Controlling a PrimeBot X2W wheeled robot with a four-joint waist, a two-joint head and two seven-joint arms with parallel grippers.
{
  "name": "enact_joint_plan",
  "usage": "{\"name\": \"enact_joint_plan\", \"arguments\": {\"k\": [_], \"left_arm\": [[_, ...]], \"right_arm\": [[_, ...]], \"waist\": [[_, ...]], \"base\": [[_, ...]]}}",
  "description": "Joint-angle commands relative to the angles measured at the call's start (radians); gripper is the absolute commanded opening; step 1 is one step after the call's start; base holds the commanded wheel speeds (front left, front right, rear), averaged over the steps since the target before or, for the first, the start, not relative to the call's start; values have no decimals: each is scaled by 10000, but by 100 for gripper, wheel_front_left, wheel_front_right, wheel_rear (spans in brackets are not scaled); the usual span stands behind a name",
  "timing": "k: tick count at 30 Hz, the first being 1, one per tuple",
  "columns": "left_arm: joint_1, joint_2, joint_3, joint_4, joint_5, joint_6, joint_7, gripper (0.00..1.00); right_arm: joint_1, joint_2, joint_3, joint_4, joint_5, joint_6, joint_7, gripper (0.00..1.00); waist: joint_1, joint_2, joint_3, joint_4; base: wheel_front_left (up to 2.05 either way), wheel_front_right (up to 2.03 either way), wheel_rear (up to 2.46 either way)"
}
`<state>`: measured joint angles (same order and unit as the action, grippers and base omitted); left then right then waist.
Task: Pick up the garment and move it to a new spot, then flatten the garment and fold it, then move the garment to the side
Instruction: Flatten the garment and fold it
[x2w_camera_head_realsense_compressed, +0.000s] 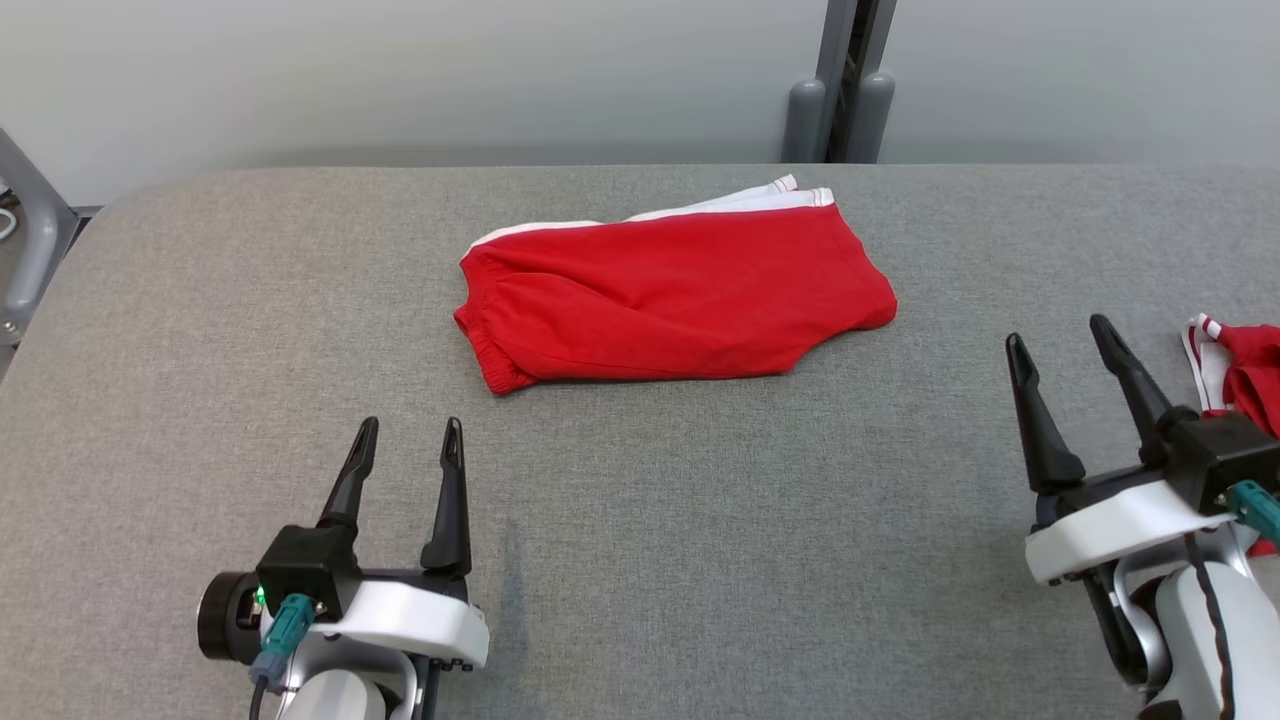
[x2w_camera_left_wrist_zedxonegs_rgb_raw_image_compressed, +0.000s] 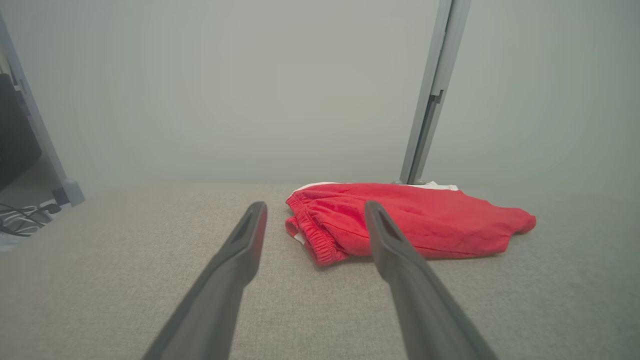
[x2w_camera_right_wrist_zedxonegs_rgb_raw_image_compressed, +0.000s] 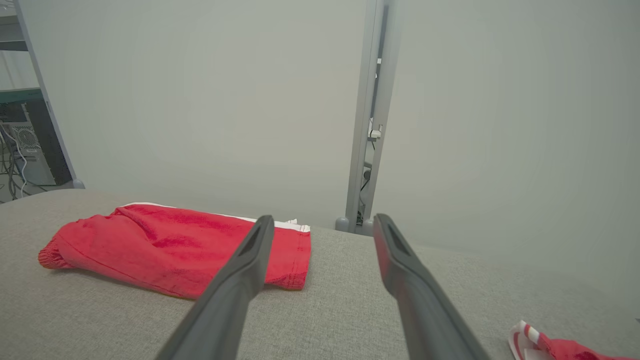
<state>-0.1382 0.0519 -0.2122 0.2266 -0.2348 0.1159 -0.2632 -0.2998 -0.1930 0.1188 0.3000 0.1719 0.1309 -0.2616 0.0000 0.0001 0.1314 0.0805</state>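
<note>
The garment (x2w_camera_head_realsense_compressed: 675, 285), red shorts with a white side stripe, lies folded in half near the far middle of the grey table (x2w_camera_head_realsense_compressed: 200, 320). It also shows in the left wrist view as the garment (x2w_camera_left_wrist_zedxonegs_rgb_raw_image_compressed: 440, 222) and in the right wrist view as the garment (x2w_camera_right_wrist_zedxonegs_rgb_raw_image_compressed: 165, 245). My left gripper (x2w_camera_head_realsense_compressed: 410, 435) hovers open at the near left, short of the shorts' waistband. At the near right my right gripper (x2w_camera_head_realsense_compressed: 1060, 333) stands open too, off the shorts' leg end. Nothing sits between either pair of fingers.
A second red and white cloth (x2w_camera_head_realsense_compressed: 1240, 365) lies at the table's right edge, just behind my right gripper, seen also as the cloth (x2w_camera_right_wrist_zedxonegs_rgb_raw_image_compressed: 560, 345). A grey post (x2w_camera_head_realsense_compressed: 845, 80) stands behind the table's far edge. Cables (x2w_camera_left_wrist_zedxonegs_rgb_raw_image_compressed: 20, 217) hang off to the left.
</note>
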Motion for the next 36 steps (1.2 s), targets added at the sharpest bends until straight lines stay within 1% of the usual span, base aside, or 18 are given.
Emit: {"name": "enact_joint_plan", "arguments": {"k": [1, 6, 10, 14, 17, 19, 21, 25, 28, 31, 36], "left_arm": [[129, 20, 85, -88, 54, 18, -8, 100], [319, 12, 45, -154, -129, 73, -8, 100], [307, 11, -37, -147, -168, 68, -8, 100], [216, 11, -122, -139, -38, 75, -8, 100], [200, 12, -233, -148, -87, 85, -7, 100], [169, 11, -306, -136, -124, 98, -9, 100], [105, 11, -418, -146, -168, 97, -9, 100], [-39, 15, -651, -159, -279, 188, -9, 100], [-169, 9, -770, -209, -391, 269, -9, 100], [-255, 10, -933, -244, -482, 327, -9, 100], [-413, 15, -1186, -299, -669, 444, -9, 100]], "right_arm": [[180, 76, -21, 47, -13, -4, -47, 100], [385, 283, 50, 536, 297, -4, -47, 100], [335, 151, 346, 831, 519, -5, -47, 100], [68, 167, 530, 1179, 1262, -4, -47, 100], [-171, 274, 714, 1505, 2245, -4, 65, 100], [-381, 358, 808, 1687, 3115, -2, 346, 100], [-649, 221, 913, 1929, 3806, -4, 671, 100], [-1281, 150, 940, 2476, 5221, -2, 1615, 100], [-1767, 116, 969, 2878, 6060, -2, 2381, 100], [-2207, -106, 932, 3536, 6367, -4, 2967, 100], [-3007, -115, 566, 4748, 6851, 0, 3704, 100]], "waist": [[0, -1, -40, -7], [0, -1, -135, 18], [0, -1, -145, 80], [0, -1, -101, 246], [0, -1, -2, 388], [0, -1, 69, 480], [0, -1, 175, 610], [0, -1, 424, 946], [0, -1, 598, 1192], [0, -1, 758, 1461], [0, -1, 994, 1860]], "base": [[0, 0, 0], [0, 0, 0], [0, 0, 0], [0, 0, 0], [0, 0, 0], [0, 0, 0], [0, 0, 0], [0, 0, 0], [0, 0, 0], [0, 0, 0], [0, 0, 0]]}}
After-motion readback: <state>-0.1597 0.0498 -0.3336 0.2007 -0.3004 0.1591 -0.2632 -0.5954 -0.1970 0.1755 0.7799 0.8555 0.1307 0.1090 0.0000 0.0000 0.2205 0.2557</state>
